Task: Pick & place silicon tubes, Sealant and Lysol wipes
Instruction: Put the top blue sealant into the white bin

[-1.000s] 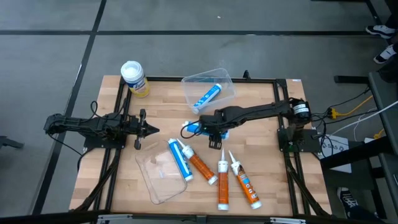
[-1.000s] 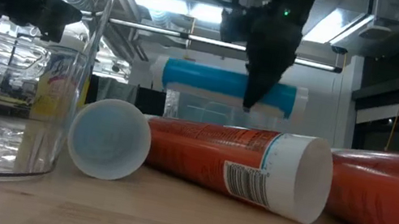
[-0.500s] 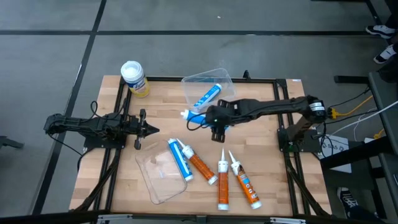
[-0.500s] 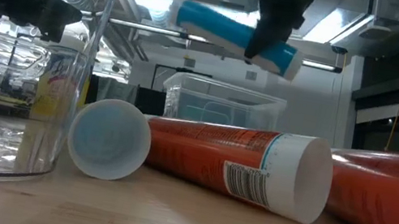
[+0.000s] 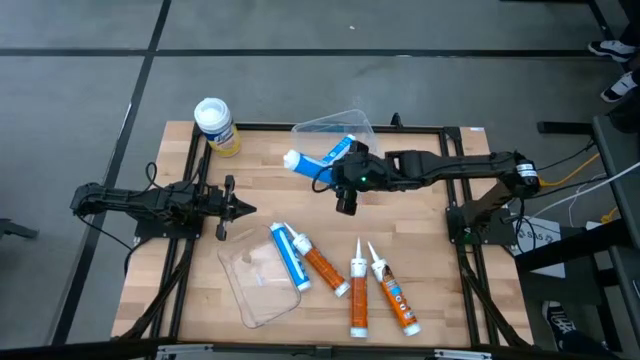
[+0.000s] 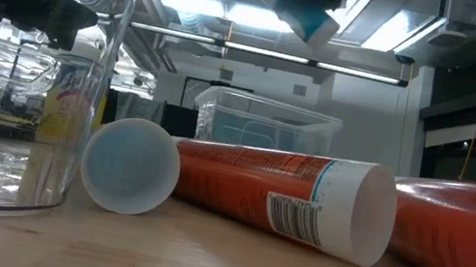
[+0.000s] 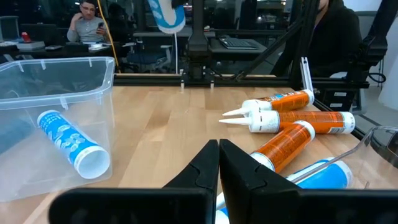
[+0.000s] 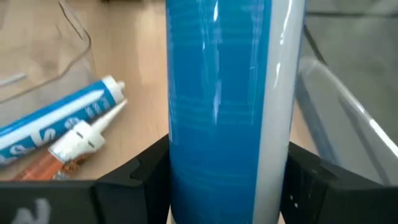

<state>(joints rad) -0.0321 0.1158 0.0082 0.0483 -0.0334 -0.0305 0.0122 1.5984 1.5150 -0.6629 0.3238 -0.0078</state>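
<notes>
My right gripper (image 5: 338, 180) is shut on a blue silicone tube (image 5: 312, 168) and holds it high above the table's middle, just in front of the clear bin (image 5: 362, 128). A second blue tube (image 5: 340, 150) lies in that bin. One blue tube (image 5: 288, 256) and three orange ones (image 5: 357, 296) lie on the near part of the table. The yellow Lysol wipes canister (image 5: 216, 126) stands upright at the far left corner. My left gripper (image 5: 238, 208) waits shut at the table's left side. My right gripper pinches the blue tube's round body (image 8: 224, 124) between its two fingers (image 8: 144, 177), toward the flat base end. The fingers slant down and lie across the tube. The tube is lifted clear and tilted, with its nozzle end (image 5: 292, 160) higher and pointing to the far left.
A clear plastic container (image 5: 260, 286) lies on the near left of the table, beside the lying blue tube. A person sits in the room beyond the table (image 7: 90, 18).
My right gripper has risen well above the table and gone toward the far edge and the bin, tipping its fingers up. The blue tube went up with it and turned from level to tilted, its nozzle end swinging up and toward the far left.
</notes>
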